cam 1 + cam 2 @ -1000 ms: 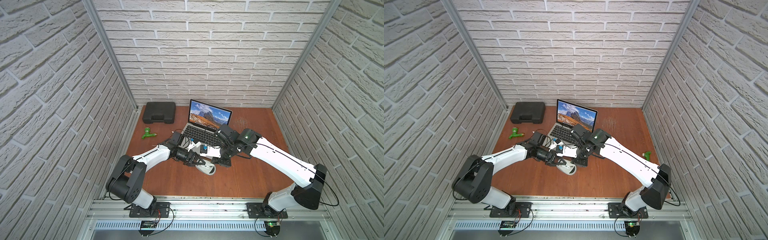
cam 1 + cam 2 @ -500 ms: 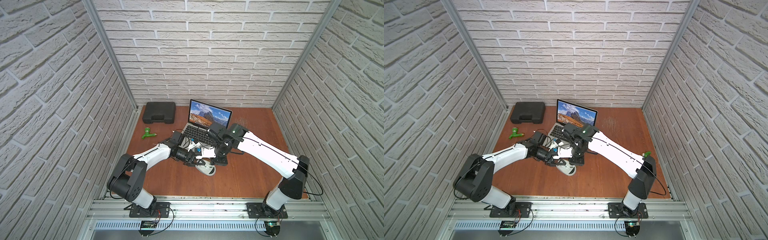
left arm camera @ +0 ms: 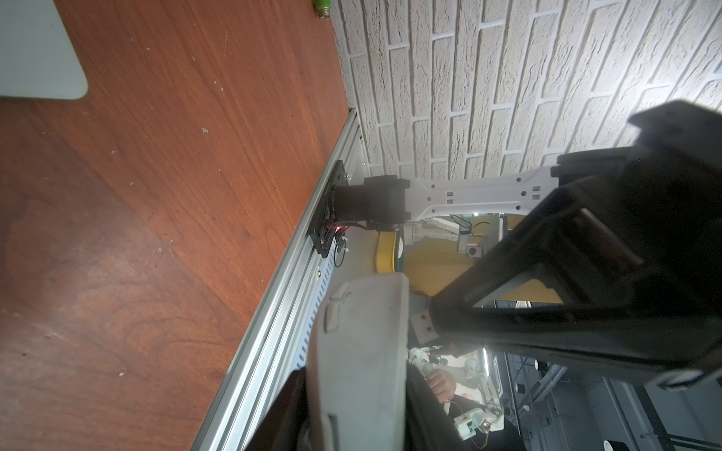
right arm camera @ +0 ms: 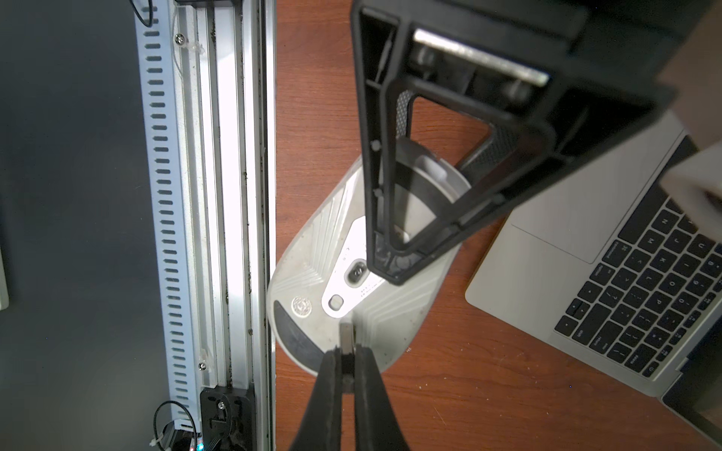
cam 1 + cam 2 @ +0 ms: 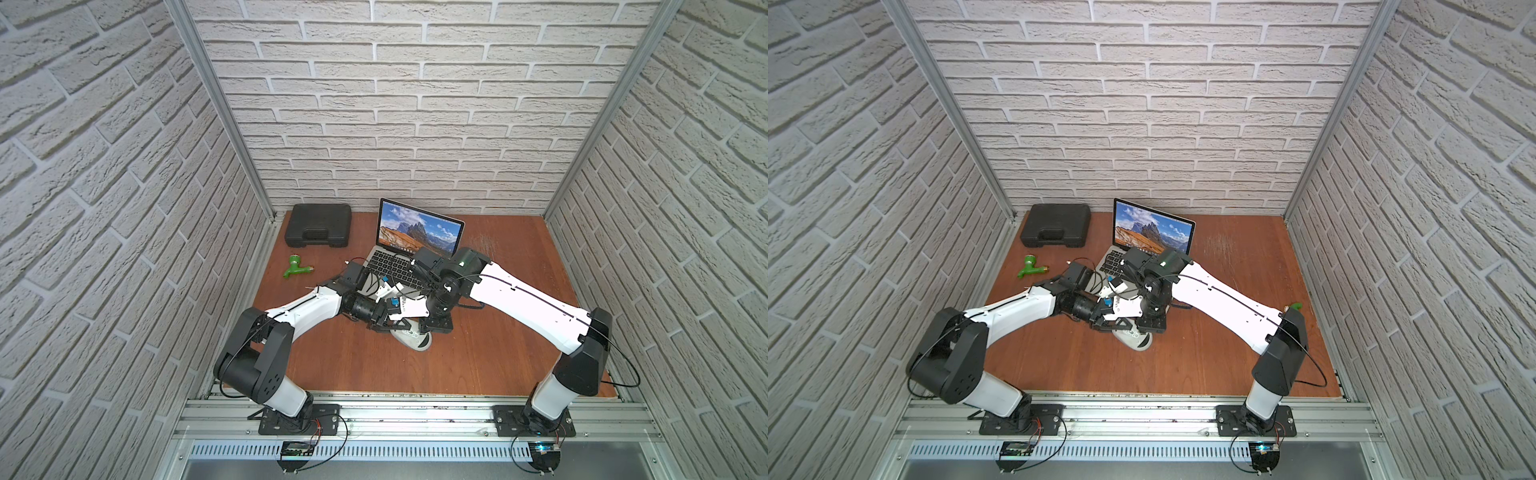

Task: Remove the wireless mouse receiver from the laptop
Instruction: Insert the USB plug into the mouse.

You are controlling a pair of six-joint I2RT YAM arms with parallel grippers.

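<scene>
Laptop of slim silver-grey build with black keys (image 4: 566,218) is set open at the far middle, and just near of it the upturned grey-white oval mouse (image 4: 312,265) is clasped by the left gripper (image 5: 392,326). The tiny stub-like wireless mouse receiver (image 4: 346,336) is pinched in the closed fingers of the right gripper (image 4: 346,353), clear of the laptop, its long axis in line with them and its metal end pointed down at the mouse.

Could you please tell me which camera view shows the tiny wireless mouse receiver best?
The right wrist view: the tiny dark-and-metal receiver sits pinched in the right gripper, over the upturned grey-white mouse. In both top views the right arm hides it; the left wrist view does not show it.
</scene>
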